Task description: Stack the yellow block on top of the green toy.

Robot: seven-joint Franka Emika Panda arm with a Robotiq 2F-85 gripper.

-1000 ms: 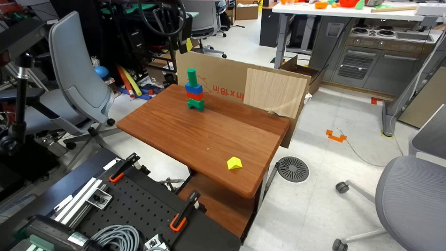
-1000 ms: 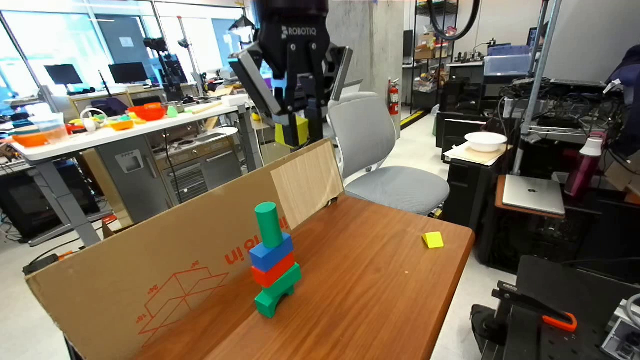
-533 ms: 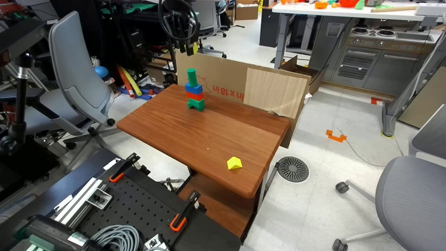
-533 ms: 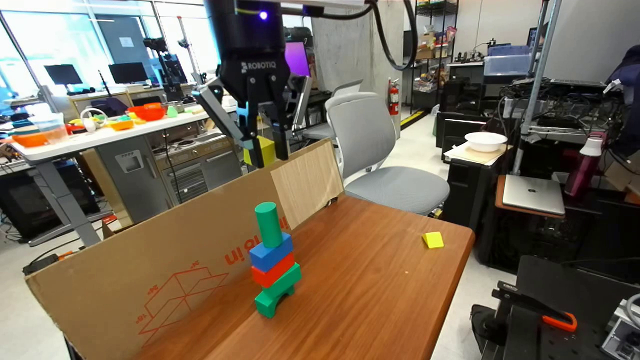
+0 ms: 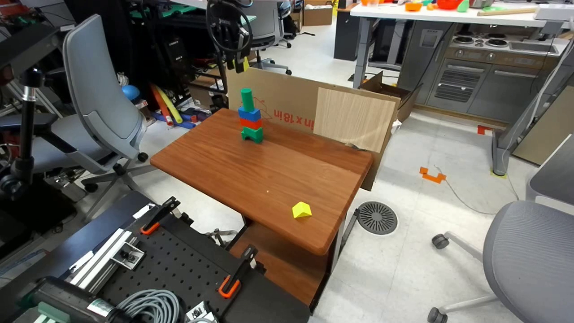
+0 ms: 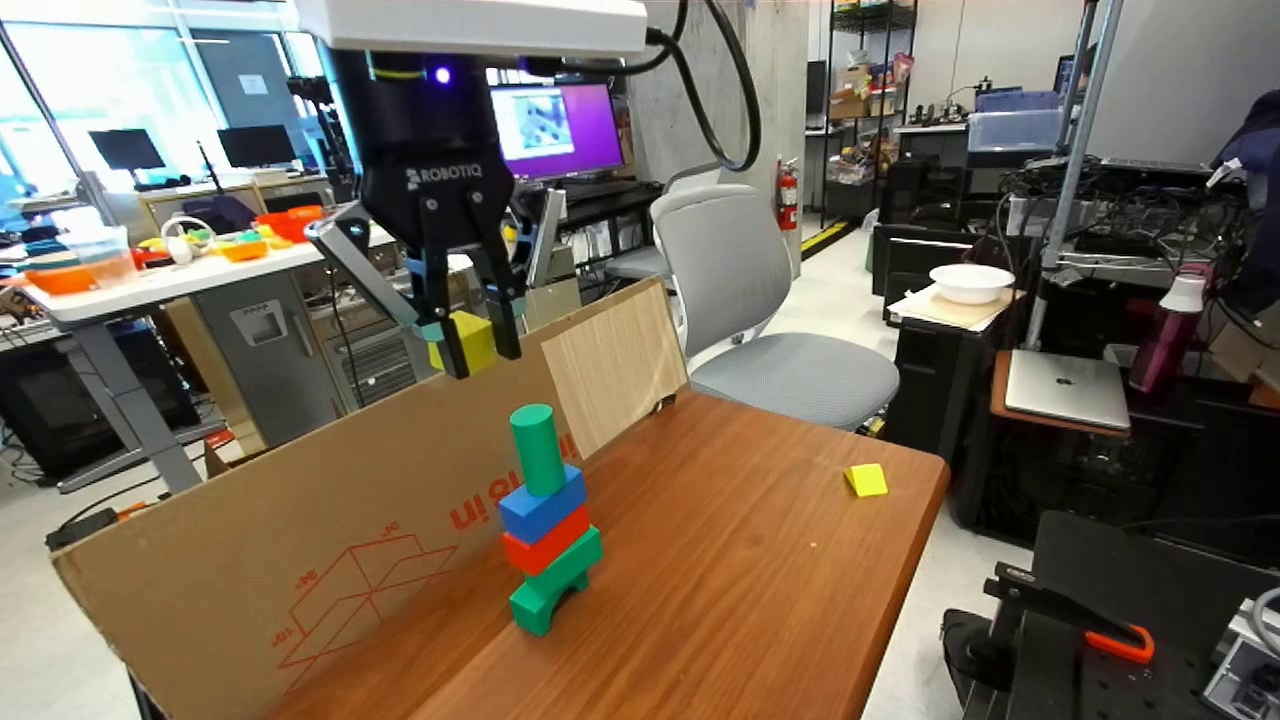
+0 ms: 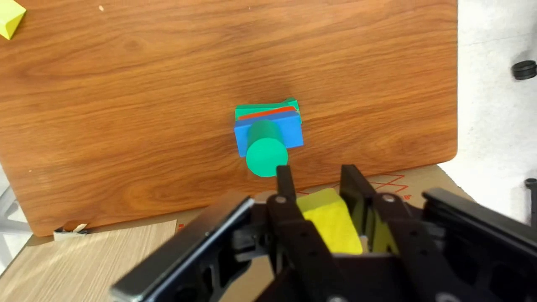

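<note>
On the table [image 5: 264, 172], the cylinder [image 6: 538, 450] crowned its tower [image 6: 546, 516]; the gripper [image 6: 484, 357] pinched the yellow block [image 7: 333, 226] aloft: pick-up looked done, aligning, lowering and release were left.

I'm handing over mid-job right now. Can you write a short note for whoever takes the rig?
Gripper: closed on the yellow block, raised off the table.
Green toy: upright cylinder on top of the blue block, red block and green arch.
Done: yellow block grasped and lifted.
Left: line it up over the green toy, which looks offset from the fingers in the wrist view, then lower and release.
The other yellow piece lies on the table.
</note>
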